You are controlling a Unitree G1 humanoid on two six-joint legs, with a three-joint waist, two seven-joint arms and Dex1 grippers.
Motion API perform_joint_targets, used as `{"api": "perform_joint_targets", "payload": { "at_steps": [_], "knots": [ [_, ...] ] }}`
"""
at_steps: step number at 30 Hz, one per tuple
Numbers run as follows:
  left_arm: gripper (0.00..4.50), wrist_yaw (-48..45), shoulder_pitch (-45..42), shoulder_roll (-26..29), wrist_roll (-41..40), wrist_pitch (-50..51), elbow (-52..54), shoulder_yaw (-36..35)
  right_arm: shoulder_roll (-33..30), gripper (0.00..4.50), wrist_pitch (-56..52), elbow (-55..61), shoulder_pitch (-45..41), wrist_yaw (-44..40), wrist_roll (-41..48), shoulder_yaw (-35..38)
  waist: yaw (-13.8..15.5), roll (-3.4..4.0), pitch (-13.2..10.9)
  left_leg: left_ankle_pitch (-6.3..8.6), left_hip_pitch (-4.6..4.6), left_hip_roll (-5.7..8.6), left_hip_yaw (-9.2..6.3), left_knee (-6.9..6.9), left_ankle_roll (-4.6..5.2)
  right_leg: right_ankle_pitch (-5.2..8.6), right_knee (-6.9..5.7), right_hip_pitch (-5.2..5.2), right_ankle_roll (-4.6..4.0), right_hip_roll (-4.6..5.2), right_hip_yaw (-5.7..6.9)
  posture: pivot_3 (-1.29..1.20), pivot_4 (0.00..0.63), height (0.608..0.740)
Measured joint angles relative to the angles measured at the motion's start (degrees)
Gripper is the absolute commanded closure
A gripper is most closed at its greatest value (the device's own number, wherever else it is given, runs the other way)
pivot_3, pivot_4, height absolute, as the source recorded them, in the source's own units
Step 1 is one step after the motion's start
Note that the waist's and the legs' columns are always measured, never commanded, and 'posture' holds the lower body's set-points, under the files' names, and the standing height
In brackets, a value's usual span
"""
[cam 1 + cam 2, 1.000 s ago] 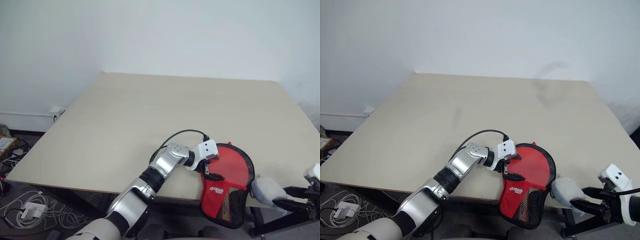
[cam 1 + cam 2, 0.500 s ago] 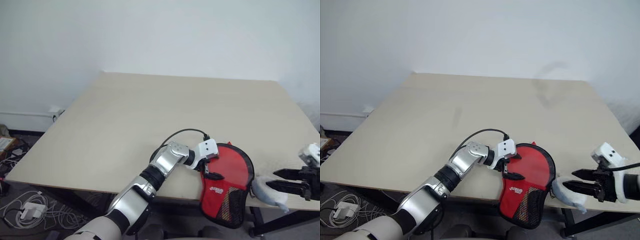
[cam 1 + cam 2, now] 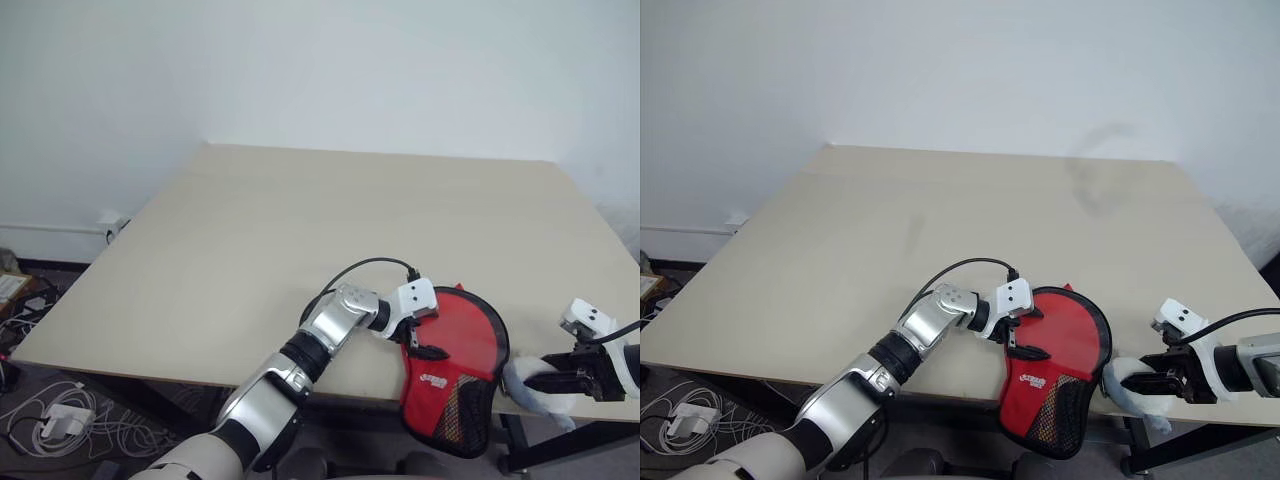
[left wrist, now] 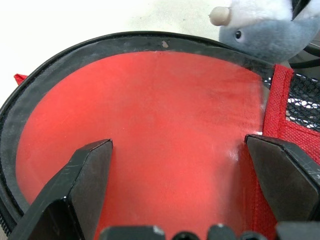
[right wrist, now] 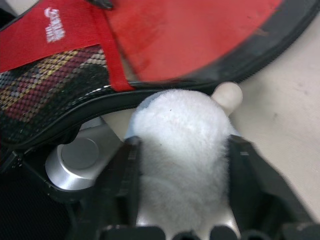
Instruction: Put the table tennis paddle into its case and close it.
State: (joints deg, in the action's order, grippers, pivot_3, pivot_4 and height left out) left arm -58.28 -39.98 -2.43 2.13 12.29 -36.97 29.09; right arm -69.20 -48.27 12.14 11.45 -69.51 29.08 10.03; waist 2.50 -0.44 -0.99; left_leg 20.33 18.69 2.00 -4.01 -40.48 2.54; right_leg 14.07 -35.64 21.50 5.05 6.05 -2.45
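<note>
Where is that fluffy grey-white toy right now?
The plush toy sits at the table's near edge on the robot's right, beside the case, between the right gripper's fingers.

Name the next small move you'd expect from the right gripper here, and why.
Probably lift the plush toy away from the case. The right gripper has its fingers either side of the toy at the table edge, right beside the case, which the left gripper rests on.

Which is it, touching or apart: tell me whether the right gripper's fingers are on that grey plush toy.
Touching. In the right wrist view the right gripper has a finger pressed against each side of the plush toy, no gap showing.
</note>
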Motion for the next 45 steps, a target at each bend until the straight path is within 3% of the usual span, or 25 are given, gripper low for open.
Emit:
{"api": "perform_joint_targets", "payload": {
  "at_steps": [3,5,15,20,30,37,45],
  "knots": [
    [0.0,0.1,0.3,0.1,0.0,0.2,0.5,0.0,-0.7,4.23,1.3,1.5,4.5,-3.1,0.3,3.0,0.0,-0.01,0.0,0.01,0.01,0.0,-0.02,0.0,0.0,0.0,0.0,0.0,0.01,0.0,0.02,0.0,0.0,0.716],
    [0.0,0.2,0.4,0.3,0.0,0.4,0.8,-0.1,-0.8,4.5,1.6,3.2,7.4,-4.9,0.7,5.4,0.0,0.0,0.0,0.01,0.0,0.0,-0.02,0.0,0.01,0.0,0.0,-0.03,0.01,0.0,0.02,0.0,0.0,0.716],
    [0.0,0.6,1.1,0.3,0.0,1.0,1.9,0.1,0.1,4.5,2.1,11.8,17.1,-8.0,1.8,13.1,0.1,-0.03,0.0,0.01,0.02,0.0,-0.08,0.01,0.0,0.02,0.0,-0.02,0.03,0.0,0.07,0.0,0.0,0.716],
    [0.0,0.6,1.1,0.3,0.0,1.5,2.3,0.3,1.2,4.5,4.5,16.6,22.9,-7.4,0.2,12.5,0.2,-0.03,0.0,0.02,0.02,0.0,-0.09,0.01,0.0,0.05,0.0,-0.03,0.08,0.0,0.09,0.0,0.0,0.716],
    [0.0,0.1,1.5,0.7,0.0,2.5,3.8,1.1,2.4,4.5,10.3,19.8,26.0,-3.8,-4.7,5.4,0.8,-0.04,0.0,0.01,0.02,0.0,-0.13,0.01,-0.02,0.06,0.01,-0.04,0.1,0.0,0.13,0.0,0.0,0.716],
    [0.0,0.1,1.9,1.1,-0.1,3.3,4.7,1.2,2.2,4.5,14.6,19.6,29.4,-4.2,-6.8,7.1,0.8,-0.07,0.0,0.02,0.01,0.0,-0.15,0.02,-0.01,0.07,0.02,-0.08,0.11,0.0,0.15,0.0,0.0,0.716],
    [0.0,-0.7,-0.1,1.3,0.0,-0.1,1.5,1.6,3.3,4.5,8.3,15.4,20.8,-5.6,0.9,9.6,0.7,-0.12,0.0,0.02,-0.03,-0.01,-0.11,0.02,0.0,0.06,0.01,-0.07,0.09,-0.01,0.11,0.0,0.0,0.716]
  ]
}}
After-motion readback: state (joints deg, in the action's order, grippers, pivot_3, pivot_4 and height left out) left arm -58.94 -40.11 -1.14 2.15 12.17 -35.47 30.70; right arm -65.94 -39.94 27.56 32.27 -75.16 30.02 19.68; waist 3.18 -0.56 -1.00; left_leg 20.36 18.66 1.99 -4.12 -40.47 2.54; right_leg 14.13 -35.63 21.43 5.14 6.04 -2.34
